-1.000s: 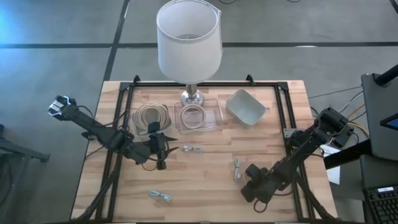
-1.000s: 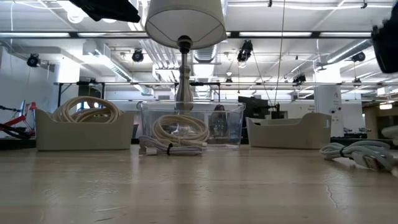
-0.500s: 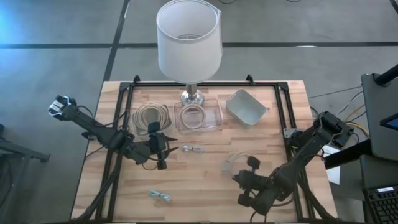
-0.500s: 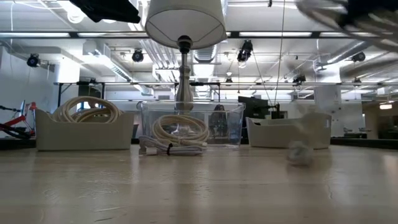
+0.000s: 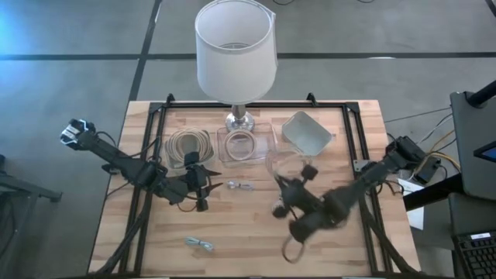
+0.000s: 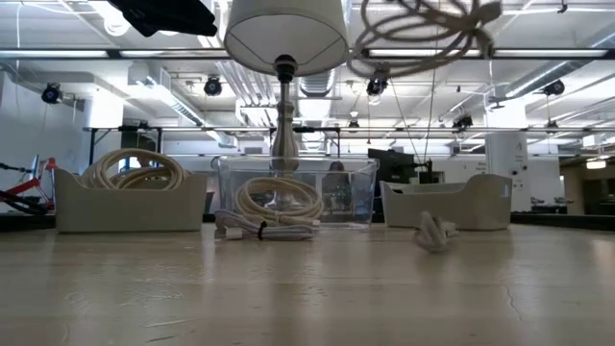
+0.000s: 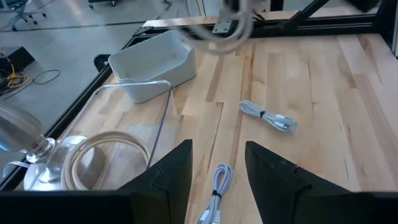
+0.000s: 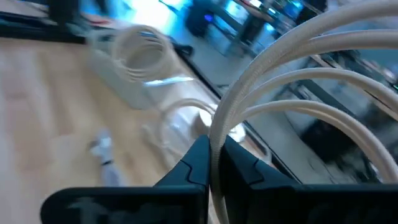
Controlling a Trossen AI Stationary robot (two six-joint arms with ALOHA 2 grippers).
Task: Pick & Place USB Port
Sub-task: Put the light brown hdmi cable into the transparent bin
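My right gripper (image 8: 211, 160) is shut on a coil of white USB cable (image 8: 298, 81), which it carries high over the middle of the table (image 6: 423, 34). In the high view this gripper (image 5: 294, 190) is right of centre, near the clear container (image 5: 246, 145). A small tied cable bundle (image 6: 432, 231) lies flat on the wood below it (image 7: 267, 116). My left gripper (image 5: 200, 186) hovers open over the left half, and another bundle (image 7: 214, 186) lies on the table ahead of its fingers (image 7: 177, 171). My right gripper pinches the white coil's strands (image 8: 216, 134) between its two fingers (image 8: 196, 163). The loops fan out beyond the fingertips. The coil is lifted clear, far above the table top in the low view.
A lamp with a white shade (image 5: 235, 50) stands at the far middle. In front of it are a bin of coiled cables (image 5: 188, 143), the clear container holding one coil, and an empty white bin (image 5: 306, 133). One more bundle (image 5: 201, 245) lies near the near edge. Black rails (image 5: 356, 139) frame the table.
My right gripper has swung from the near right part of the table up and toward the far left, bringing the coil high into the air. The small bundle on the table has slid toward the left.
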